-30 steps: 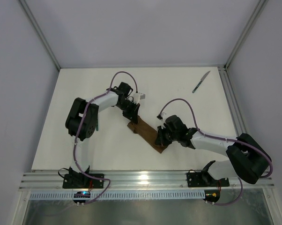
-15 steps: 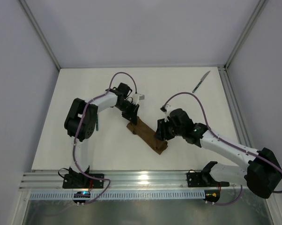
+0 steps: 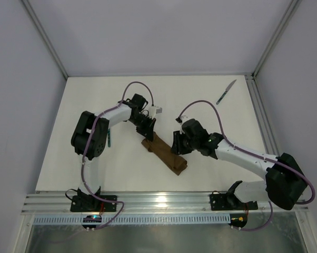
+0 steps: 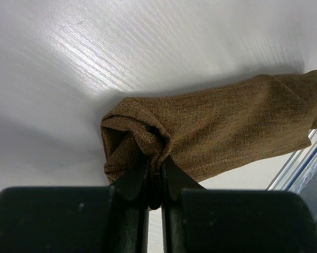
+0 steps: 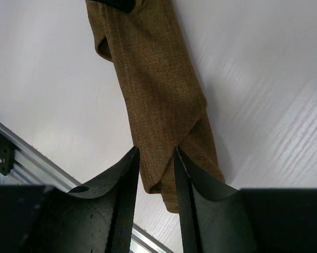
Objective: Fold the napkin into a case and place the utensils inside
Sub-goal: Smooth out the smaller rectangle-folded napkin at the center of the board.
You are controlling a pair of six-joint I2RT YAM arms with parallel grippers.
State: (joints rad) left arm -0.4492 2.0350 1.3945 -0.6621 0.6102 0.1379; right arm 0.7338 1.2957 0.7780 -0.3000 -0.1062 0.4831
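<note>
My left gripper pinches the bunched far end of the narrow dark brown cloth case, which lies slantwise in the middle of the white tabletop; my right gripper hangs over its near end, fingers slightly parted, holding nothing; the slim silvery knife lies well apart, far right.

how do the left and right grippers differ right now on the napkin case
The left gripper is shut, pinching the case; the right gripper is open, clamping nothing. The left gripper is at the case's far end, the right gripper over its near half. Both are aimed at that case.
</note>
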